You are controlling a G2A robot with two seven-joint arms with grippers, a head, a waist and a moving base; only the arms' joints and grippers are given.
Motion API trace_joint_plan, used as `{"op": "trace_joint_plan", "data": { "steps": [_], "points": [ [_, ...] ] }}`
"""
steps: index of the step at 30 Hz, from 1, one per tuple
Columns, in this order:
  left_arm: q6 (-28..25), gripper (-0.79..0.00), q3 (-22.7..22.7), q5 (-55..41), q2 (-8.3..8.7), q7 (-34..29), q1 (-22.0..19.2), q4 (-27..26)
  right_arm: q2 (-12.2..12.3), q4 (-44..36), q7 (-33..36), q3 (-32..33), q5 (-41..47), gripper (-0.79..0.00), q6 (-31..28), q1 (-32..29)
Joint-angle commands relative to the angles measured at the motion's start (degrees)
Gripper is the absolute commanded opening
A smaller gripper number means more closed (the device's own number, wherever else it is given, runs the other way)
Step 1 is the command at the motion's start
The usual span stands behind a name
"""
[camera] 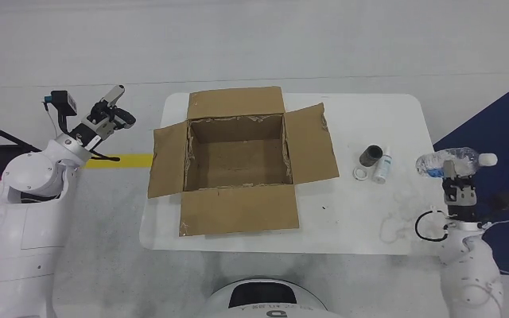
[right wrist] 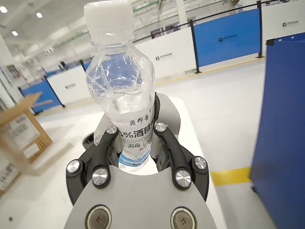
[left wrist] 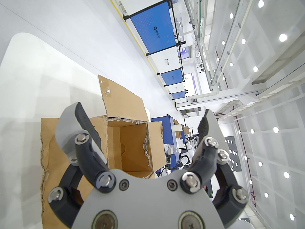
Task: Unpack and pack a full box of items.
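Observation:
An open cardboard box (camera: 238,151) with its four flaps spread sits mid-table, and its inside looks bare. My right gripper (camera: 459,179) hangs past the table's right edge, shut on a clear plastic bottle (camera: 445,160) with a white cap (right wrist: 108,16); the bottle (right wrist: 121,91) stands between the fingers in the right wrist view. My left gripper (camera: 114,107) is held off the table's left side, open with nothing between its fingertips (left wrist: 143,125). The box (left wrist: 128,141) lies beyond it in the left wrist view.
On the white table (camera: 358,230) right of the box lie a dark cylinder (camera: 371,155), a small white bottle (camera: 384,168) and a white ring (camera: 361,172). A blue panel (camera: 485,127) stands off the right edge. A yellow floor line (camera: 127,160) runs left.

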Motion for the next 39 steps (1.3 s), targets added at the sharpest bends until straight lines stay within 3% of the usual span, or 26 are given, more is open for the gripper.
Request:
{"op": "trace_joint_plan", "data": {
  "steps": [1, 5, 11, 14, 19, 32, 35, 39],
  "points": [
    [0.0, 0.000, 0.0, 0.0, 0.00, 0.0, 0.0, 0.0, -0.7, -1.7, 3.8, -2.2, 7.0, -0.785, -0.7, 1.3],
    [0.0, 0.000, 0.0, 0.0, 0.00, 0.0, 0.0, 0.0, -1.8, -11.1, 14.8, -7.6, 17.5, -0.785, -3.5, 0.2],
    [0.0, 0.000, 0.0, 0.0, 0.00, 0.0, 0.0, 0.0, -2.7, -30.3, 28.3, -13.5, 26.0, -0.785, 6.2, -4.9],
    [0.0, 0.000, 0.0, 0.0, 0.00, 0.0, 0.0, 0.0, -3.0, -37.9, 31.8, -15.6, 27.4, -0.785, 10.4, -7.0],
    [0.0, 0.000, 0.0, 0.0, 0.00, 0.0, 0.0, 0.0, -3.3, -45.9, 31.8, -16.4, 25.6, -0.785, 13.3, -10.4],
    [0.0, 0.000, 0.0, 0.0, 0.00, 0.0, 0.0, 0.0, -3.4, -45.4, 31.2, -17.0, 28.0, -0.785, 13.7, -10.0],
    [0.0, 0.000, 0.0, 0.0, 0.00, 0.0, 0.0, 0.0, -3.9, -43.5, 35.5, -22.1, 32.1, -0.785, 14.2, -4.7],
    [0.0, 0.000, 0.0, 0.0, 0.00, 0.0, 0.0, 0.0, -4.4, -39.1, 49.0, -30.9, 36.1, -0.785, 17.1, 7.1]
  ]
}}
